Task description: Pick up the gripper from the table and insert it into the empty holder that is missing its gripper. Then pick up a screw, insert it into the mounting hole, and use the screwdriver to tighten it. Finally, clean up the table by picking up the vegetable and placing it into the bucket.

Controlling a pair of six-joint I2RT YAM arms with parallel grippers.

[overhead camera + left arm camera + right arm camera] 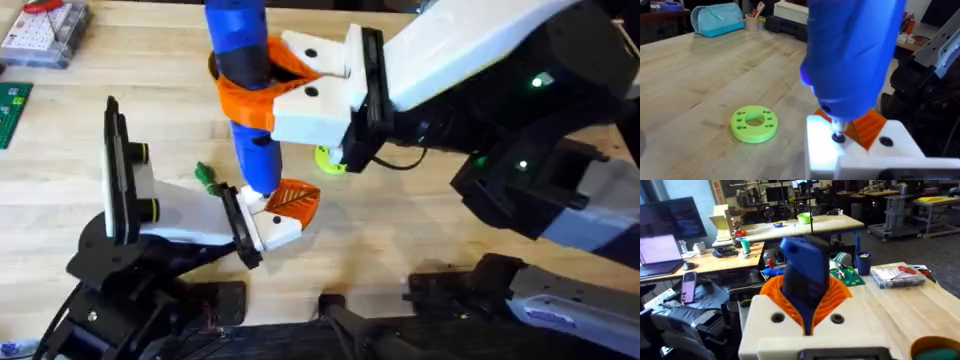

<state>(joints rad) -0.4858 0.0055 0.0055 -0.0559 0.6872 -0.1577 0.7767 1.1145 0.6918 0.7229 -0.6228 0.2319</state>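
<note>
No readable labels. Right claw [268, 88] clamped on the screwdriver [243, 80], upright, tip down on the holder [272, 228] over the counter [420, 240]. Left claw: grip state unclear; gripper [296, 199] seated in holder.

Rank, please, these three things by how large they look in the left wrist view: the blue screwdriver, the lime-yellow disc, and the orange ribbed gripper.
1. The screwdriver looks by far the largest, though it stands very near the camera, which enlarges it.
2. The lime-yellow disc.
3. The orange gripper, partly hidden behind the white holder, so its rank against the disc is unsure.
</note>
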